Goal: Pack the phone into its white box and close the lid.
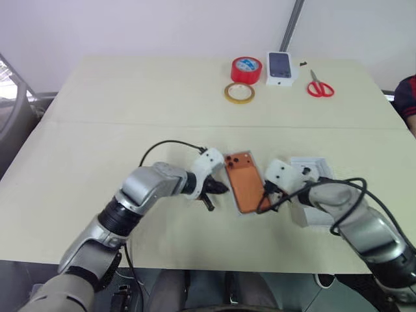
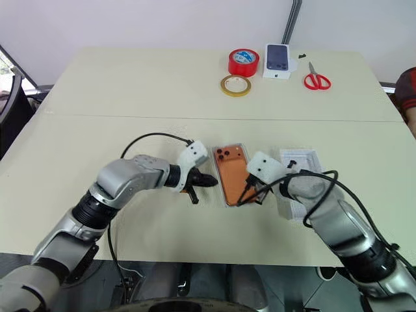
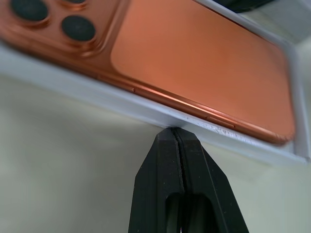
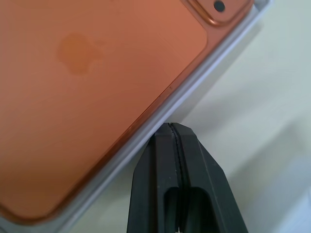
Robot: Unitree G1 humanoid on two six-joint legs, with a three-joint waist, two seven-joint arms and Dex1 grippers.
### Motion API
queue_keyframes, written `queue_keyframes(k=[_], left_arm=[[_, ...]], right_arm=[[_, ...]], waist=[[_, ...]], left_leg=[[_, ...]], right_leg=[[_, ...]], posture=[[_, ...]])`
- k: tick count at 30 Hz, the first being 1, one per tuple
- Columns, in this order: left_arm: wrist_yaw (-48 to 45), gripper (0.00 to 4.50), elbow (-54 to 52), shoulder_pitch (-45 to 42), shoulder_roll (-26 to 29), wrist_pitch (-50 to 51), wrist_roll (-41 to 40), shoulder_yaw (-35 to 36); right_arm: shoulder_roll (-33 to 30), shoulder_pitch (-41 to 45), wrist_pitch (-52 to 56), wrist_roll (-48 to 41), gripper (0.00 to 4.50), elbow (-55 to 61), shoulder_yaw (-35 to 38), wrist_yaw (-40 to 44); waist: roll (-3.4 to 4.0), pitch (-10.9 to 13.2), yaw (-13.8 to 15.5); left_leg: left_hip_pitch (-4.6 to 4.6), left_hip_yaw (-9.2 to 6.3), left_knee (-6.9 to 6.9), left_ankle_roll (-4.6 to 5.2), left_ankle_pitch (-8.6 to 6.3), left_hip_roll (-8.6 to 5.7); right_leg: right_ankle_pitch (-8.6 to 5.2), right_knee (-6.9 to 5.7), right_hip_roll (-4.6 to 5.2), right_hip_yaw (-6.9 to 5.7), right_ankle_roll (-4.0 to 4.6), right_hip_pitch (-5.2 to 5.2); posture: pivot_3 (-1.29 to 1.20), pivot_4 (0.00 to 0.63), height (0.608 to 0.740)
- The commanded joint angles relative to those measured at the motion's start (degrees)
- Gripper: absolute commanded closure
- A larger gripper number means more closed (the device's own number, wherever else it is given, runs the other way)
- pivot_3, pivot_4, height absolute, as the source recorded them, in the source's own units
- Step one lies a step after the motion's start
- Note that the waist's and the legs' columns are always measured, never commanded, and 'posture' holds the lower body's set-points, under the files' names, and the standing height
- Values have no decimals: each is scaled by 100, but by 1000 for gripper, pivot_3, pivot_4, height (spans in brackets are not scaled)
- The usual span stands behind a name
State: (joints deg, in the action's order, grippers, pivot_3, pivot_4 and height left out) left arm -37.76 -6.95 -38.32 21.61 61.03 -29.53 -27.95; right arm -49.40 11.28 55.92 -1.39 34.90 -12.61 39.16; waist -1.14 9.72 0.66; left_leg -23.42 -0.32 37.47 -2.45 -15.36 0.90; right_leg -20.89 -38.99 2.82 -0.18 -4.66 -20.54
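So the phone [image 2: 233, 173] is already lying back-up inside the white box [image 2: 227, 195], near the front middle of the desk [image 2: 117, 97], which looks like the packing half of the job is done. Both tools are pinched fully closed and holding nothing. The left tool [image 2: 207, 181] has its tip right against the box's left rim, and the right tool [image 2: 249, 192] sits at the right rim. My guess is they're bracketing the tray from both sides to square it up or keep it from sliding (closed tips make decent pushers).

Just right of the box, partly behind the right arm, is the lid [image 2: 300, 170] lying on the desk, not on yet. That's the bit still to do, and it's close at hand, so the reach should be short.

Far side of the desk has stuff that probably isn't needed: a yellow tape ring [image 2: 235, 85], a red tape roll [image 2: 244, 62], a small carton [image 2: 277, 61] with a phone picture on top, and red scissors [image 2: 316, 80].

Count: one phone, one box, one lid, two tape rolls, one carton, one pair of scissors, two tools.
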Motion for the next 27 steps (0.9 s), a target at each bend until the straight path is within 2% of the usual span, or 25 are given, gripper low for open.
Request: queue_keyframes(k=[1,8,20,24,27], left_arm=[[-279,4463,-342,-100,-301,-109,4,-273],[-351,4463,-154,-79,-462,-112,233,-277],[-477,4463,-141,12,-328,-143,456,-58],[-448,4463,-244,127,-112,-37,388,338],[-517,4463,-516,310,165,-53,265,717]], right_arm=[[-105,-340,66,-366,4500,776,161,261],[-311,-865,152,-416,4500,1051,373,246],[-506,-954,56,-367,4500,945,554,236],[-715,-1035,127,-631,4500,980,1326,494],[-640,-861,511,-1242,4500,1157,2182,830]], waist=[[0,0,-2],[3,-2,8],[3,-2,3],[6,0,0],[11,2,-32]], left_leg=[[2,0,0,6,-3,0],[5,-1,2,11,-6,1],[5,-2,16,17,-10,1],[3,-2,19,19,-11,2],[3,-2,21,20,-11,5]], right_leg=[[0,0,0,0,0,2],[0,0,-2,0,0,7],[0,-1,-4,0,0,12],[0,-1,-4,0,0,11],[0,-4,-7,0,0,11]], posture=[[0,150,740],[0,150,740],[0,150,740],[0,150,740],[0,150,740]])
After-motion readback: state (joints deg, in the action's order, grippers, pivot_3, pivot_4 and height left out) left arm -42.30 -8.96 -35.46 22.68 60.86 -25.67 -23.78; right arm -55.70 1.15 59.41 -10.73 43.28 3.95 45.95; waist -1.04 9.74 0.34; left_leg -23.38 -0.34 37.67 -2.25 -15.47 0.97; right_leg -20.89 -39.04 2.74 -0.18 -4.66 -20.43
